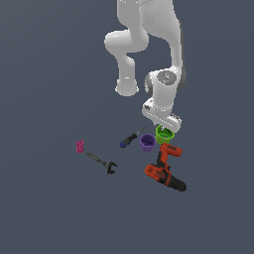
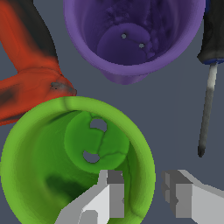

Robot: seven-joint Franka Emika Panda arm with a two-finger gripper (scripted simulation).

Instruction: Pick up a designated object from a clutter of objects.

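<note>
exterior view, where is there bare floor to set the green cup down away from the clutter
Bare floor lies on the exterior view's left beyond the pink block and wrench, and below the power drill. It is crowded around the gripper: green cup, purple cup, drill and screwdriver sit close together.

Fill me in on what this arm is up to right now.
The Panda arm has its gripper down at the green cup, jaws open and straddling the cup's rim: one finger inside, one outside. The cup stands upright, not yet clamped. The purple cup stands close beside it, the orange drill on its other side, and the screwdriver just beyond the purple cup. A wrench and pink block lie farther off.
</note>
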